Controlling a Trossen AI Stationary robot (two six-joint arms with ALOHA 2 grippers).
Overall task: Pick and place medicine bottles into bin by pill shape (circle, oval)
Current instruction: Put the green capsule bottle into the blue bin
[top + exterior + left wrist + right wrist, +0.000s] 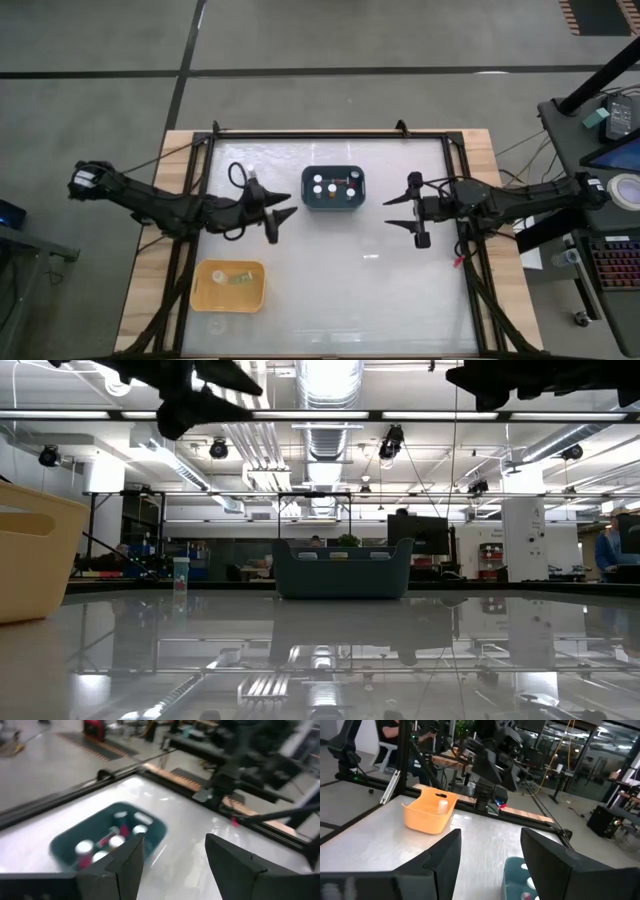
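Teal bin (333, 189) with medicine bottles (333, 184) at worktop (340, 280) far centre. Left gripper (285, 218) part open, empty, left of bin. Right gripper (392, 212) part open, empty, right of bin. Yellow bin (230, 286) near left.

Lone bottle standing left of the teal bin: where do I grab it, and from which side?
Take the lone bottle across its body just under the cap, descending from straight above with the open left gripper. It stands upright, apart from the teal bin, so both sides look reachable.
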